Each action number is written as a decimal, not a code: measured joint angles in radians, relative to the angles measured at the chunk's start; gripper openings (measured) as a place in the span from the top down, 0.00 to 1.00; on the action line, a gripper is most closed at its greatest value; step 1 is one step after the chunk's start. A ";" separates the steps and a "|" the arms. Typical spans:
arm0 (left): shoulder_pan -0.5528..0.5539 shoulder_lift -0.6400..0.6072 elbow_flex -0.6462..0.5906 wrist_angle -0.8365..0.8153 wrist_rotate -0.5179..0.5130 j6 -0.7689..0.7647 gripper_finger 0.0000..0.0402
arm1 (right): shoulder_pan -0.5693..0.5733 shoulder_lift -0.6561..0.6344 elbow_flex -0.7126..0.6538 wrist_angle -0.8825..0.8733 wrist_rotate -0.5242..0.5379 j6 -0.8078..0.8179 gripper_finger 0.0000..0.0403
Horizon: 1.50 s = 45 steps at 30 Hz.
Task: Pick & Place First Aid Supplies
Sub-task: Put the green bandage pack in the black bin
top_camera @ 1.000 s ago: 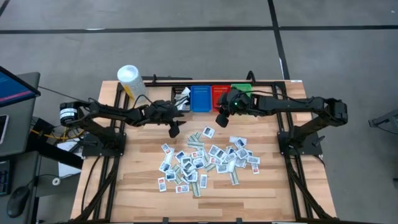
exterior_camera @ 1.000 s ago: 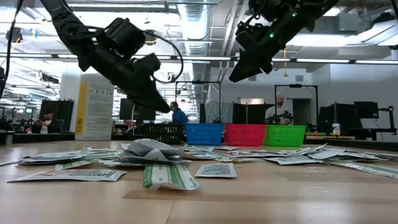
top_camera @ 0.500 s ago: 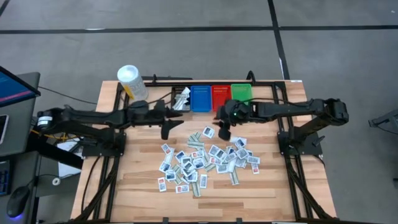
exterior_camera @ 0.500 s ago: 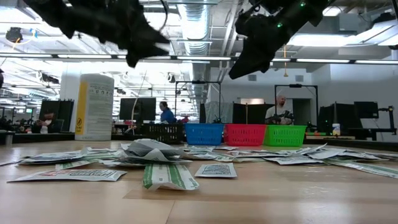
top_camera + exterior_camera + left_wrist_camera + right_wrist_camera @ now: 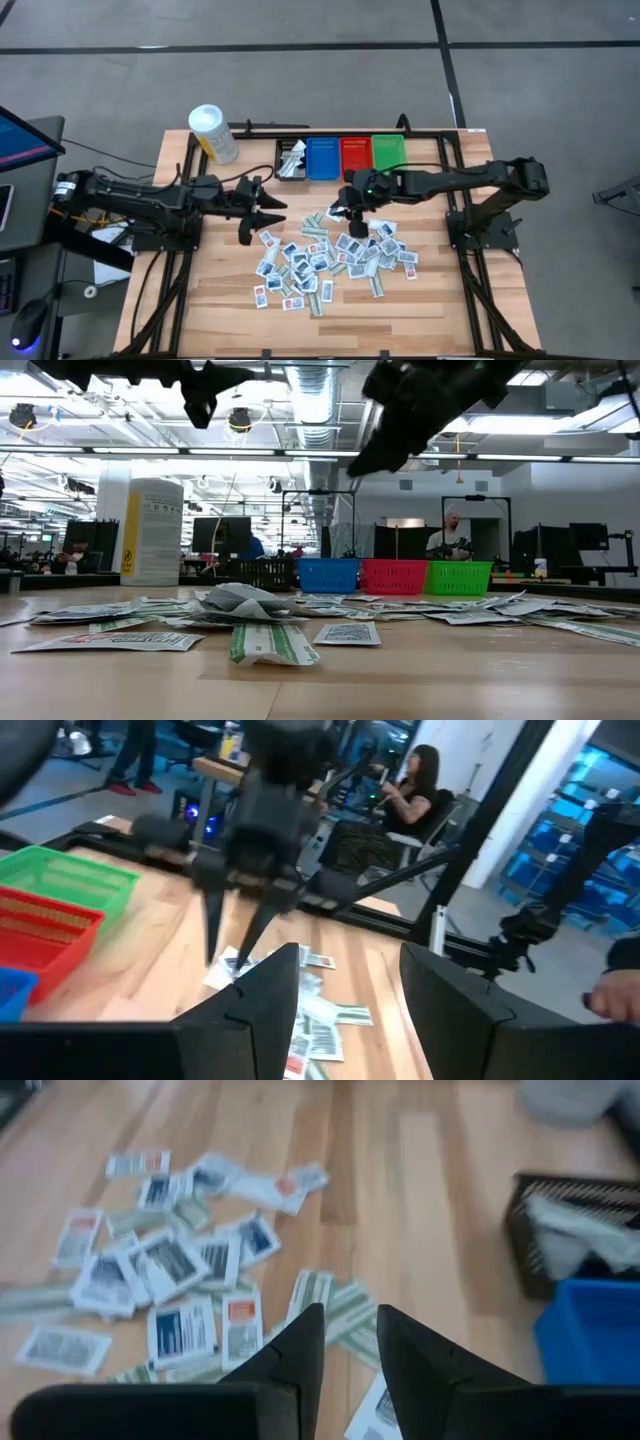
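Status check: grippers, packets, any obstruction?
Left gripper open, empty, beside the packets. Right gripper empty, jaws slightly apart, above pile's bin-side edge. Nothing in the way.

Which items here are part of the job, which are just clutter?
Job:
- first aid packets, scattered mid-table
- black bin, blue bin, red bin, green bin along the far edge
- left gripper, beside the pile, and right gripper, above the pile's near-bin edge

Lying about:
- white tub with yellow label, far left corner
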 joint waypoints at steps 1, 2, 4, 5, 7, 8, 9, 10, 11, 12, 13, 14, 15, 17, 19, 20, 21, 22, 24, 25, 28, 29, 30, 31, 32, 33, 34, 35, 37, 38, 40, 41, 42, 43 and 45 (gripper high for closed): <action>-0.005 0.000 0.000 0.000 -0.001 0.000 0.56 | -0.003 0.028 0.018 -0.009 -0.004 -0.011 0.77; -0.009 0.000 0.000 -0.002 -0.001 -0.001 0.56 | -0.005 0.058 0.042 -0.009 -0.005 -0.023 0.77; -0.016 0.001 0.000 -0.002 -0.001 -0.001 0.56 | -0.007 0.110 0.086 -0.026 -0.005 -0.046 0.77; -0.016 0.001 0.000 -0.002 -0.001 -0.001 0.56 | -0.008 0.138 0.116 -0.033 -0.006 -0.059 0.77; -0.016 0.002 0.000 -0.004 -0.001 -0.001 0.56 | -0.012 0.193 0.170 -0.064 -0.006 -0.101 0.77; -0.016 0.002 0.000 -0.003 -0.002 -0.001 0.56 | -0.015 0.219 0.198 -0.084 -0.007 -0.124 0.77; -0.016 0.002 0.000 -0.003 -0.002 -0.001 0.56 | -0.016 0.244 0.223 -0.104 -0.006 -0.146 0.77; -0.016 0.002 0.000 -0.004 -0.002 -0.001 0.56 | -0.017 0.270 0.247 -0.123 -0.006 -0.163 0.77; -0.016 0.002 0.000 -0.004 -0.004 0.000 0.56 | -0.022 0.292 0.271 -0.138 -0.006 -0.180 0.77; -0.016 0.002 0.000 -0.003 -0.005 -0.001 0.56 | -0.026 0.310 0.287 -0.157 -0.006 -0.197 0.77; -0.016 0.002 0.000 -0.004 -0.007 0.000 0.56 | -0.029 0.331 0.301 -0.171 -0.007 -0.215 0.77; -0.016 0.002 0.000 -0.003 -0.010 0.000 0.56 | -0.031 0.349 0.313 -0.174 -0.008 -0.234 0.77; -0.016 0.002 0.000 -0.004 -0.013 0.000 0.56 | -0.033 0.360 0.315 -0.182 -0.004 -0.256 0.77; -0.016 0.002 0.000 -0.003 -0.023 0.000 0.56 | -0.035 0.391 0.323 -0.185 -0.007 -0.299 0.77; -0.016 0.002 0.000 -0.002 -0.031 0.000 0.56 | -0.035 0.411 0.323 -0.199 -0.006 -0.331 0.77; -0.016 0.002 0.000 0.002 -0.032 0.000 0.56 | -0.035 0.420 0.323 -0.197 -0.006 -0.342 0.77; -0.015 0.002 0.000 0.004 -0.033 0.000 0.56 | -0.035 0.430 0.323 -0.196 -0.006 -0.350 0.77; -0.015 0.002 0.000 0.006 -0.042 0.001 0.56 | -0.034 0.439 0.323 -0.196 -0.007 -0.358 0.77; -0.015 0.002 0.000 0.014 -0.076 0.003 0.56 | -0.035 0.454 0.322 -0.196 -0.013 -0.373 0.77; -0.015 0.002 0.000 0.015 -0.096 0.003 0.56 | -0.035 0.465 0.322 -0.191 -0.027 -0.381 0.77; -0.014 0.002 0.000 0.018 -0.132 0.003 0.56 | -0.034 0.484 0.322 -0.181 -0.034 -0.399 0.77; -0.014 0.002 0.000 0.021 -0.136 0.003 0.56 | -0.034 0.492 0.322 -0.173 -0.034 -0.400 0.77; -0.014 0.002 0.000 0.021 -0.136 0.003 0.56 | -0.034 0.496 0.322 -0.166 -0.034 -0.400 0.77; -0.014 0.002 0.000 0.021 -0.136 0.003 0.56 | -0.036 0.497 0.322 -0.169 -0.034 -0.400 0.77; -0.014 0.002 0.000 0.023 -0.136 0.003 0.56 | -0.041 0.497 0.322 -0.168 -0.034 -0.401 0.77; -0.014 0.002 0.000 0.027 -0.137 0.003 0.56 | -0.045 0.497 0.322 -0.160 -0.034 -0.411 0.77; -0.014 0.002 0.000 0.028 -0.137 0.003 0.56 | -0.047 0.497 0.323 -0.154 -0.034 -0.425 0.77; -0.013 0.002 0.000 0.030 -0.137 0.003 0.56 | -0.047 0.497 0.323 -0.152 -0.032 -0.439 0.77; -0.013 0.002 0.000 0.034 -0.139 0.003 0.56 | -0.051 0.497 0.323 -0.147 -0.031 -0.453 0.77; -0.013 0.002 0.000 0.035 -0.144 0.003 0.56 | -0.054 0.497 0.323 -0.142 -0.032 -0.461 0.77; -0.013 0.003 0.000 0.035 -0.147 0.003 0.56 | -0.057 0.497 0.323 -0.142 -0.032 -0.477 0.77; -0.013 0.003 0.000 0.035 -0.148 0.003 0.56 | -0.057 0.497 0.323 -0.143 -0.032 -0.478 0.77; -0.013 0.003 0.000 0.035 -0.148 0.003 0.56 | -0.058 0.497 0.323 -0.143 -0.032 -0.478 0.77; -0.013 0.003 0.000 0.035 -0.148 0.003 0.56 | -0.059 0.497 0.323 -0.141 -0.032 -0.478 0.77; -0.013 0.003 0.000 0.035 -0.148 0.003 0.56 | -0.061 0.497 0.323 -0.141 -0.032 -0.478 0.77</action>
